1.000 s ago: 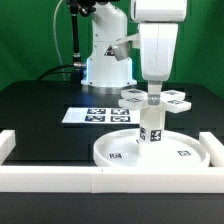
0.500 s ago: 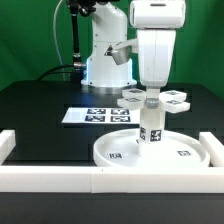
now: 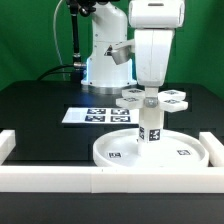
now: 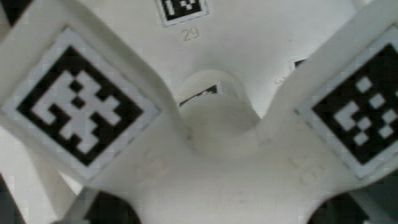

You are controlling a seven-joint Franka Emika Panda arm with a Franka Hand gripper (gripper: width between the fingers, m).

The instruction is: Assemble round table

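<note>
White plastic cross-shaped base is gripped at its hub by the gripper — judged light, stiff, slippery — atop the short cylindrical leg.

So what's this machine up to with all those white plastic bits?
The robot arm is building a small round table upside down. The large white rimmed round disc lies on the black table, against the white border rails. The short white cylindrical leg stands upright in its middle, with the flat white cross-shaped base on top. The arm's gripper sits at the centre of that base; its fingers are closed on the hub.
</note>
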